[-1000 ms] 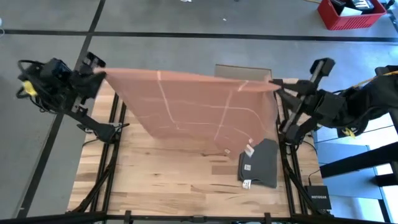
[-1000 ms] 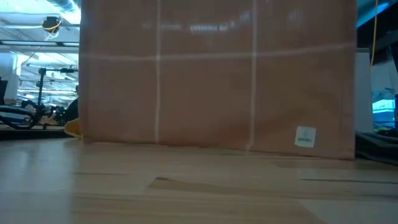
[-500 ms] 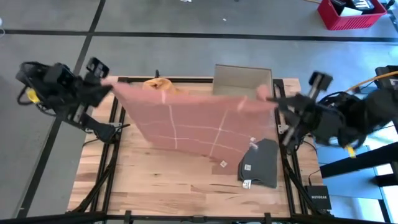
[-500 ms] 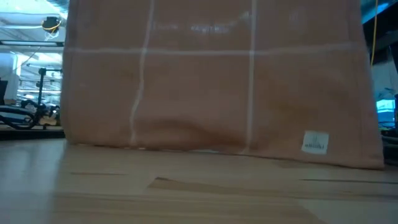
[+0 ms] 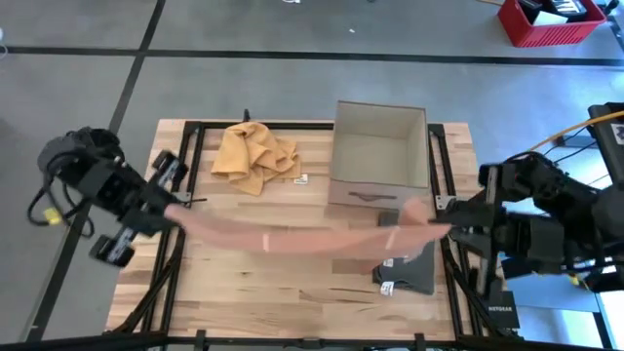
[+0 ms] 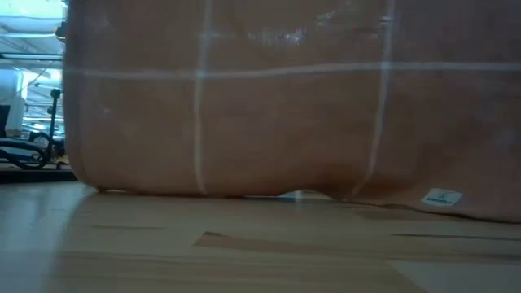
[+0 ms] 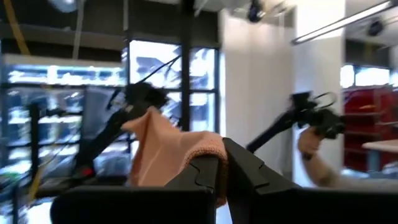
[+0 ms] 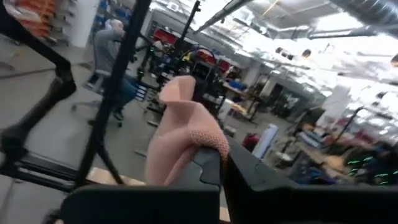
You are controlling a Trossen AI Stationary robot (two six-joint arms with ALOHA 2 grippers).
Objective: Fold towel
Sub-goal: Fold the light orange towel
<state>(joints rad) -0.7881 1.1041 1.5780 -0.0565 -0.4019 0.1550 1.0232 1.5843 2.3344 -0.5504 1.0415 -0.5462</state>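
Note:
A pink towel [image 5: 312, 237] with white grid lines is stretched between my two grippers above the middle of the table. From above it shows almost edge-on, as a narrow band. In the low view the towel [image 6: 285, 106] hangs like a curtain, and its lower edge [image 6: 244, 194] reaches the tabletop. My left gripper [image 5: 174, 207] is shut on its upper left corner. My right gripper [image 5: 444, 229] is shut on its upper right corner. My left gripper pinches the towel's upper left corner [image 7: 202, 149] between its two fingers, coming from the table's left side. A bunch of cloth stands up past the fingertips. The towel hangs below, its top edge drawn toward the other gripper. My right gripper pinches the towel's upper right corner [image 8: 208, 142] between its two fingers, coming from the table's right side. A tuft of cloth sticks out beyond the fingertips. The rest hangs down from the hold.
A crumpled yellow cloth [image 5: 255, 151] lies at the far left of the table, and an open cardboard box [image 5: 378, 156] stands at the far right. A dark grey folded cloth [image 5: 409, 263] lies near the right edge, under the towel's right end.
Both grippers have moved toward the table's near edge and slightly down, carrying the towel's top edge with them. The towel, which slanted back toward the far edge, now hangs almost straight down. Its lower edge stays at the tabletop.

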